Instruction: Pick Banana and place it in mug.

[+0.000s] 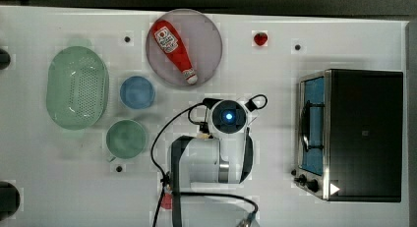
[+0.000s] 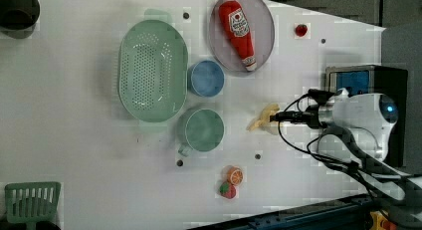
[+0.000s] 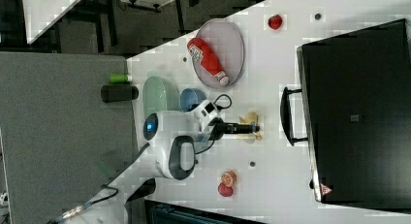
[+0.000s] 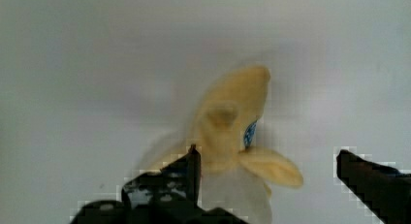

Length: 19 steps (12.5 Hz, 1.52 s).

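Step in hand, as I read it: approach for the pick, no grasp made. The gripper (image 4: 266, 170) hangs over the banana (image 4: 232, 132) with its jaws spread wide; in the wrist view one dark finger sits at the fruit's flank, the other stands well off on its far side, and neither presses on it. Nothing is held.

Landmark: the mug (image 2: 201, 130), pale green, empty, upright. In the left view the banana (image 2: 263, 118) lies on the white table (image 2: 74, 155) well apart from the mug, on the left view's right of it, with bare table between them. The gripper (image 2: 278, 117) arrives from the side away from the mug. The blue cup (image 2: 206, 78) sits beside the mug and the green basket (image 2: 153, 69) lies farther off from the banana, so the path back looks open.

Long axis: in the left view the banana runs roughly on a diagonal, its thin end toward the mug and lower, its fat end up and away. It looks like a peeled toy, with flaps splayed at the end nearest the fingers, seen in the wrist view.

Next move calls for lowering so the fingers bracket the body across the long axis, not the loose flaps, then closing. A grip on a flap alone would likely slip. After that, lift and carry to the mug.
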Motion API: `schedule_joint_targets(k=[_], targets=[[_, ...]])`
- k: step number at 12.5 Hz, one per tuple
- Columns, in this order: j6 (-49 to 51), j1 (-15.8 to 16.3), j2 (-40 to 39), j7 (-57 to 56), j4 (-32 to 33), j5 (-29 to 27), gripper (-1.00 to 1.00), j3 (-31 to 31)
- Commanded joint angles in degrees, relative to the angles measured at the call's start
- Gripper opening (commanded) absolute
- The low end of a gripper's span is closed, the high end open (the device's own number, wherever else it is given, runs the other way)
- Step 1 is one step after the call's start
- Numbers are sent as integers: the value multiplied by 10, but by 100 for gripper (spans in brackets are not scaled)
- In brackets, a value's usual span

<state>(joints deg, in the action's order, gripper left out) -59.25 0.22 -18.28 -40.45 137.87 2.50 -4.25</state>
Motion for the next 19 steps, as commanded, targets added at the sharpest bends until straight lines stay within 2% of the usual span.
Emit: schedule_joint_targets(k=[1,4,5,10,11,15,19], targets=[[-50,-1,-28,-24,3,-10,100,8],[-87,-1,-46,-23,4,-10,100,9],[-97,-1,-48,-23,7,-10,93,8],[-102,-1,-37,-23,13,-10,-24,9],[-101,-2,-30,-23,17,-10,-38,8],[-68,-6,40,-23,23,-11,-38,3],[105,-10,173,-23,-7,-12,-38,-4]])
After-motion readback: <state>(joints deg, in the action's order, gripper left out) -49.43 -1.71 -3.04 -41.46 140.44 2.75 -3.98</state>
